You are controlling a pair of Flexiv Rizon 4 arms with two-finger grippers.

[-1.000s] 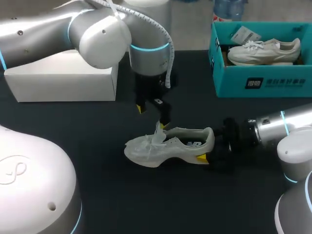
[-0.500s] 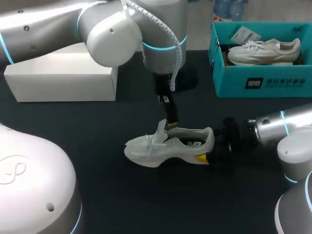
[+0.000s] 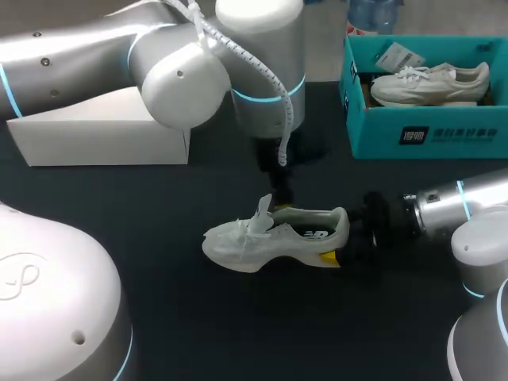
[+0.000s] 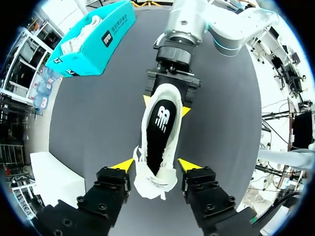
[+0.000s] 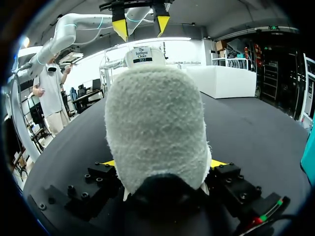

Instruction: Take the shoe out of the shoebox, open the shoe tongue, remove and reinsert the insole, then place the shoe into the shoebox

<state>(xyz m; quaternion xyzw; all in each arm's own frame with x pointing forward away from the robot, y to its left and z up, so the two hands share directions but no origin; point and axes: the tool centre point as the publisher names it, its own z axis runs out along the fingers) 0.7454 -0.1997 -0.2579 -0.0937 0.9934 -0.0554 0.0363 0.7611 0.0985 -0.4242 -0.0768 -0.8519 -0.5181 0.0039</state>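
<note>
Shoe (image 3: 274, 236) stands on the bench (image 3: 198, 317), well apart from the teal shoebox (image 3: 421, 131). Right claw (image 4: 166, 105) is clamped on the heel, one tip each side. Left claw (image 4: 155, 166) hangs over the laced end, half closed and closing, its gap set across the shoe's long axis, so your left arm is nearer the tongue. Insole (image 4: 160, 128) is seated. The left claw's tips are well above the laces.

The right hand (image 5: 162, 163) grips the shoe (image 5: 155, 128) by its heel, the left hand (image 5: 140, 24) hanging half closed above it
</note>
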